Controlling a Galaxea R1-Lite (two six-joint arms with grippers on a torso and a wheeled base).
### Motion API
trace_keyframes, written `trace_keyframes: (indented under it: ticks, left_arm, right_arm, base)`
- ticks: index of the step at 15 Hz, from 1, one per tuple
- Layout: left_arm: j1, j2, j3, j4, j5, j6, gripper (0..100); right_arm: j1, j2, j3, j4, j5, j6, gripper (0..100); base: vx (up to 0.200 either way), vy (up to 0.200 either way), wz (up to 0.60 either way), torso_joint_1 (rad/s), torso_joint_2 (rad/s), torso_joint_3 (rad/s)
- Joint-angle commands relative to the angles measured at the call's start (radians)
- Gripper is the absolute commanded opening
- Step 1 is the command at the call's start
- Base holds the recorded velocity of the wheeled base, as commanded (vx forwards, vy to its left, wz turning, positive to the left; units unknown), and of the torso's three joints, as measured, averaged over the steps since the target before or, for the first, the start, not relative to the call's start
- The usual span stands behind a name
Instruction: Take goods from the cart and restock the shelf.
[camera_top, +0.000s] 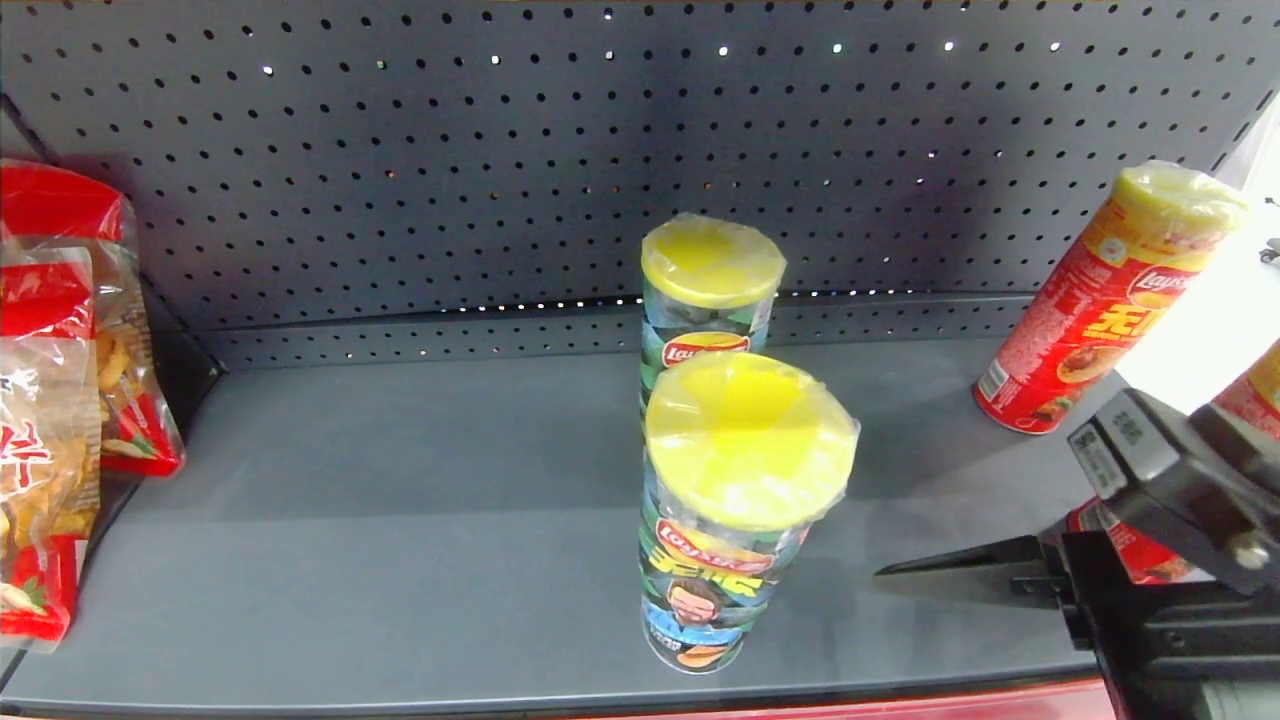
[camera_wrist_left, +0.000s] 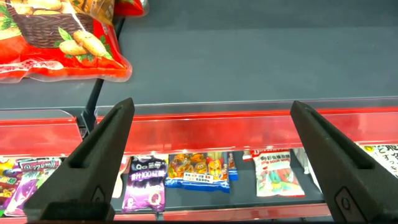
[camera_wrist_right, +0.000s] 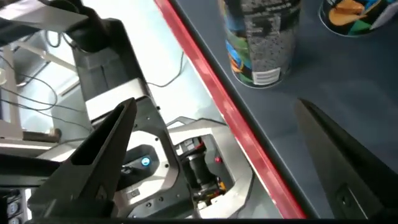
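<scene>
The right claw (camera_top: 1000, 578) sits at the lower right of the head frame, low over the shelf's (camera_top: 400, 500) front part, one dark finger aimed toward frame left. In its wrist view the right claw (camera_wrist_right: 211, 109) is spread wide with nothing between the jaws, straddling the red front rail (camera_wrist_right: 211, 93). The left claw (camera_wrist_left: 211, 104) is likewise spread and empty, facing the rail from in front, with packets (camera_wrist_left: 199, 173) on a lower shelf beyond it.

Outward from the right claw, the front can (camera_top: 735, 520) stands upright at frame centre, near but clear of the fingertip, its long axis vertical and yellow lid up. The rear can (camera_top: 708, 300) stands just behind it, toward the pegboard (camera_top: 500, 150). A red can (camera_top: 1095, 300) stands at upper right, looking tilted. A second red can (camera_top: 1250, 395) is partly hidden behind the right arm. Snack bags (camera_top: 50, 400) fill the left edge.

The right arm is clearly the nearer one. The front can lies to frame left of its finger, so any nudge or side grasp would come from that side. With both claws empty, fetching more stock from the cart seems the likelier next step.
</scene>
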Motion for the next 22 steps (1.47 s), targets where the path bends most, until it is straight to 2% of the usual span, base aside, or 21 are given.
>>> trace_keyframes:
  ticks: [1,4,9,18,22]
  left_arm:
    - [0.000,0.002,0.000,0.000,-0.001,0.000,100]
    - [0.000,0.002,0.000,0.002,-0.001,0.000,100]
    - [0.000,0.002,0.000,0.000,0.001,0.000,100]
    - [0.000,0.002,0.000,0.000,-0.001,0.000,100]
    - [0.000,0.002,0.000,0.000,0.001,0.000,100]
  right_arm:
    - [-0.032,0.046,-0.017,0.000,-0.027,0.001,100]
    - [-0.059,0.100,-0.080,0.000,-0.031,0.003,100]
    - [-0.052,0.164,-0.156,0.001,-0.034,0.003,100]
    - [-0.059,0.186,-0.164,0.001,-0.034,0.003,100]
    - [-0.090,0.207,-0.169,0.000,-0.034,0.003,100]
  base:
    - [0.000,0.000,0.00,0.000,0.00,0.000]
    - [0.000,0.000,0.00,0.000,0.00,0.000]
    - [0.000,0.000,0.00,0.000,0.00,0.000]
    - [0.000,0.000,0.00,0.000,0.00,0.000]
    - [0.000,0.000,0.00,0.000,0.00,0.000]
